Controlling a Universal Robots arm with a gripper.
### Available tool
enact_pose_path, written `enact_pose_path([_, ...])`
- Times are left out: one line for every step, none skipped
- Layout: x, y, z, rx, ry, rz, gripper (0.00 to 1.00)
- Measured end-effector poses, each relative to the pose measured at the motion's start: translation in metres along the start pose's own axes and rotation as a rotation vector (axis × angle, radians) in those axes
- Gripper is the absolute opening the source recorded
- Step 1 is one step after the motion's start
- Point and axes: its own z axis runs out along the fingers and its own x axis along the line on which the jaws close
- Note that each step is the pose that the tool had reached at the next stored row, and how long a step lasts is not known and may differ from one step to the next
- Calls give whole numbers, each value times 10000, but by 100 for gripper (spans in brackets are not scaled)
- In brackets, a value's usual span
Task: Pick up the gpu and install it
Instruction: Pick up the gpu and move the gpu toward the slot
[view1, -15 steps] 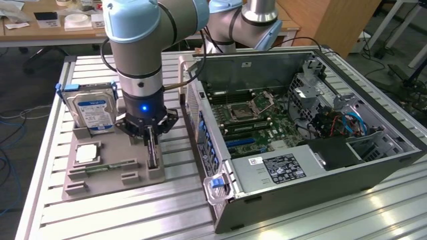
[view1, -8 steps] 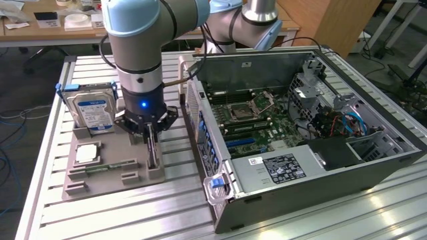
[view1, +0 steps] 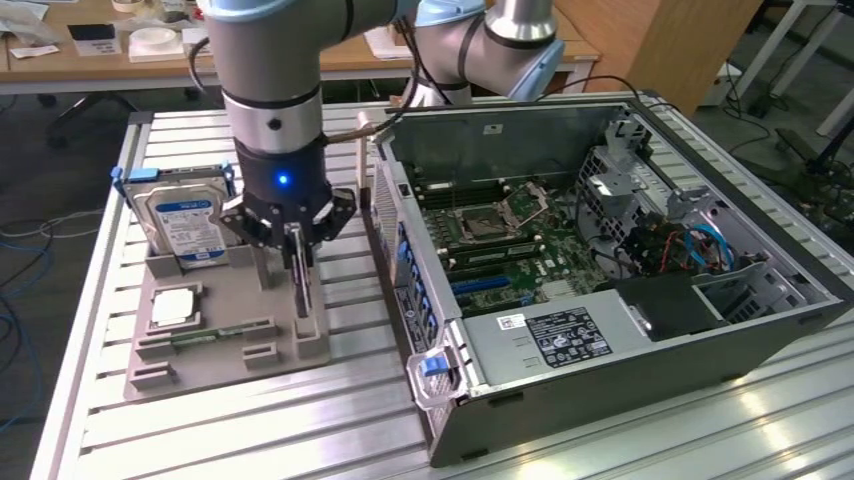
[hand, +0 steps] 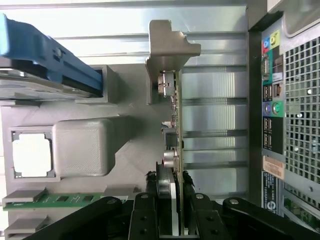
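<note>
The gpu (view1: 303, 296) hangs on edge in my gripper over the grey holder block (view1: 234, 300), between the hard drive and the computer case. In the wrist view the gpu (hand: 176, 115) is edge-on: thin green board, black cooler on one face, silver bracket (hand: 169, 45) at its far end. My gripper (view1: 296, 258) points straight down over the card's upper edge. Its black fingers (hand: 146, 215) sit tight against both faces of the card, so the gripper (hand: 171, 212) is shut on it. The card is lifted out of the holder.
The holder carries a hard drive with a blue-white label (view1: 187, 215), a square processor (view1: 174, 307) and a green memory stick (view1: 200, 342). The open computer case (view1: 627, 330) lies close on the exterior view's right, motherboard (view1: 501, 240) exposed. Its rear panel (hand: 290, 100) is near the card.
</note>
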Motion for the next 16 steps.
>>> enact_pose_path([0,1,-45,0,0,0,29])
enact_pose_path([0,2,-90,1,1,0,29])
enact_pose_path([0,4,-135,0,0,0,29])
enact_pose_path([1,5,-180,0,0,0,29])
enact_pose_path([1,6,-224,-1,-1,0,29])
enact_pose_path([1,7,-270,0,0,0,29])
enact_pose_path([1,8,-318,1,1,0,29])
enact_pose_path([2,9,-362,0,0,0,29])
enact_pose_path([2,11,-407,0,0,0,29])
enact_pose_path([2,12,-452,0,0,0,29])
enact_pose_path([2,13,-497,0,0,0,29])
enact_pose_path([2,14,-546,1,1,0,29])
enact_pose_path([3,15,-591,0,0,0,29])
enact_pose_path([3,17,-636,0,0,0,29])
enact_pose_path([3,18,-681,0,0,0,29])
enact_pose_path([3,19,-726,1,1,-1,29])
